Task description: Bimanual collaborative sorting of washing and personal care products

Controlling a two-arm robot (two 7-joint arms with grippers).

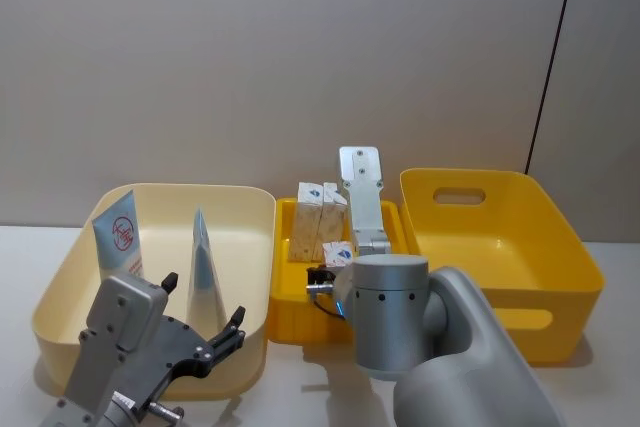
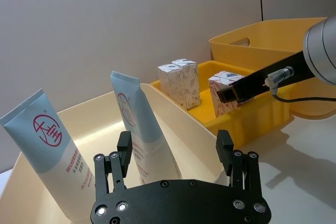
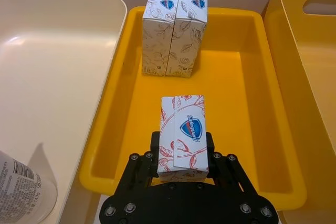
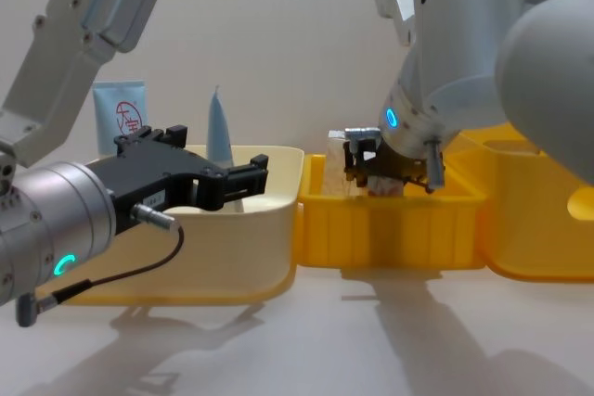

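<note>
Right wrist view: right hand point(image 3: 182, 143) pinches a white carton point(image 3: 184, 124) over the yellow tray point(image 3: 236, 93); left hand point(image 2: 174, 145) spread.

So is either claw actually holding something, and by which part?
The right gripper pinches a small white carton by its two long sides, near one end, over the small yellow tray. The left gripper is open and holds nothing.
</note>
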